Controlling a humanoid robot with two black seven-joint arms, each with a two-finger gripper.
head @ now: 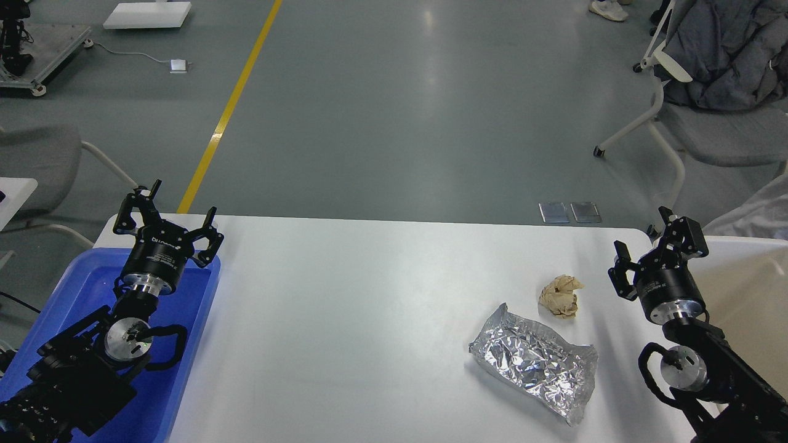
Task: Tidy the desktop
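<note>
The white desktop point(345, 320) spans the middle of the head view. A crumpled beige paper ball point(560, 296) lies on its right part, and a crinkled silver foil bag point(534, 362) lies flat just in front of it. My left gripper point(177, 210) hovers open over the far end of the blue tray point(198, 307) at the desktop's left edge, holding nothing. At the right edge my right gripper point(644, 236) is open and empty too, roughly a hand's width to the right of the paper ball.
A beige bin point(748, 289) sits beyond the desktop's right edge, under my right arm. Past the far edge is grey floor with a yellow line point(228, 111) and two metal plates point(569, 212). A chair with a jacket point(720, 74) stands far right.
</note>
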